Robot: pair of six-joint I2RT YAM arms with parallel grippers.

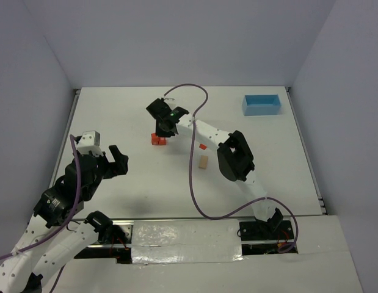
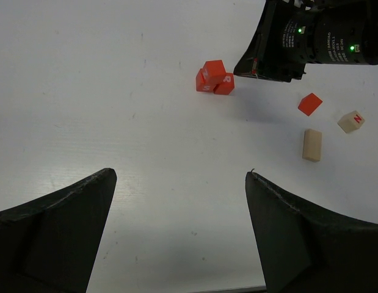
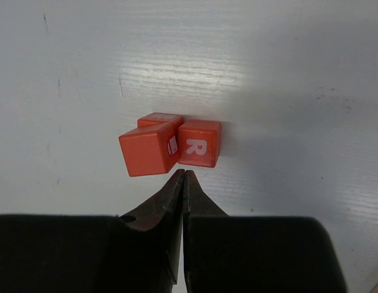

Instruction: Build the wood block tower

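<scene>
Standing three cubes strong, the wood block tower [image 3: 173, 143] rests on the white table [image 1: 115, 110], left of centre. Two red-orange cubes lie side by side, one marked R [image 3: 199, 144]; a third [image 3: 149, 149] perches askew on top. The right gripper [image 3: 184, 180] hovers just on the near side of the stack in its wrist view, fingers pressed together on nothing; its tips aim at the seam between the upper cube and the R cube, and contact cannot be confirmed. The step in hand looks like squaring up the crooked top cube, early in the build; the next move likely calls for a gentle nudge or a re-grip, then parted fingers for a loose piece. A red cube [image 2: 309, 104], a lettered tan cube [image 2: 351, 121] and a tan oblong block [image 2: 312, 144] wait nearby to the right. The left gripper [image 2: 179, 176] hangs wide open and empty, well apart; a light blue tray [image 1: 262, 112] sits at the far right corner.
</scene>
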